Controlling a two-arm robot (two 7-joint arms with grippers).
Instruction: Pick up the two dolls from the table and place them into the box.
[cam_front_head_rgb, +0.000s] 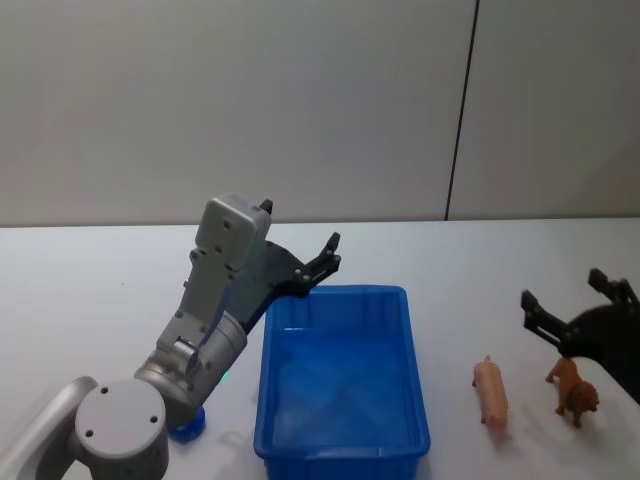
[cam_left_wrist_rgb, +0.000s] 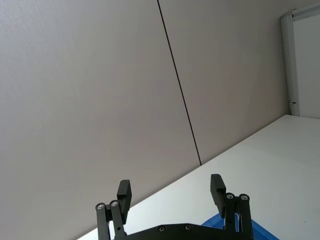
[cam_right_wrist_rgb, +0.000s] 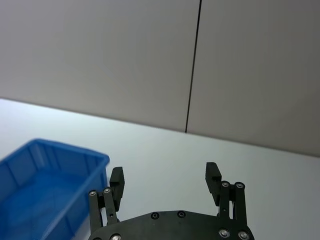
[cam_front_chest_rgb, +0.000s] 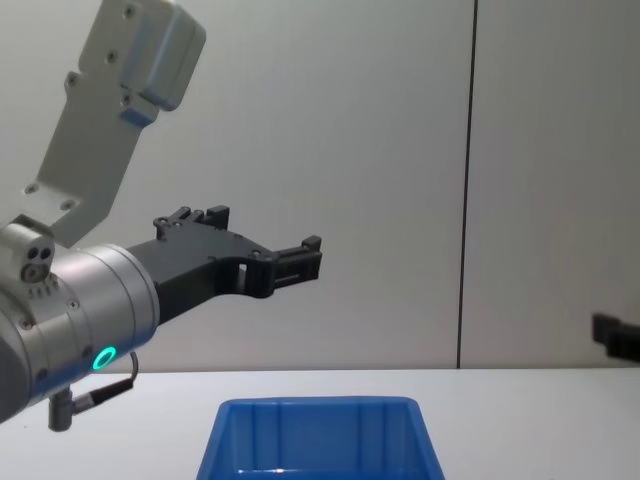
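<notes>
Two dolls lie on the white table (cam_front_head_rgb: 100, 290) to the right of the blue box (cam_front_head_rgb: 340, 293): a pink pig doll (cam_front_head_rgb: 490, 392) and a brown lion doll (cam_front_head_rgb: 573, 390). My right gripper (cam_front_head_rgb: 563, 292) hovers open just behind and above the lion, with nothing between its fingers; the right wrist view shows it open (cam_right_wrist_rgb: 165, 175), with the box (cam_right_wrist_rgb: 55, 146) off to one side. My left gripper (cam_front_head_rgb: 328, 258) is raised above the box's far left corner, open and empty, as the left wrist view (cam_left_wrist_rgb: 170, 187) and the chest view (cam_front_chest_rgb: 305, 252) show. The box (cam_front_chest_rgb: 320, 403) holds nothing.
A grey panelled wall with a dark vertical seam (cam_front_head_rgb: 460, 130) stands behind the table. A small blue thing (cam_front_head_rgb: 188, 424) lies by my left arm's base, left of the box. Bare tabletop stretches left of and behind the box.
</notes>
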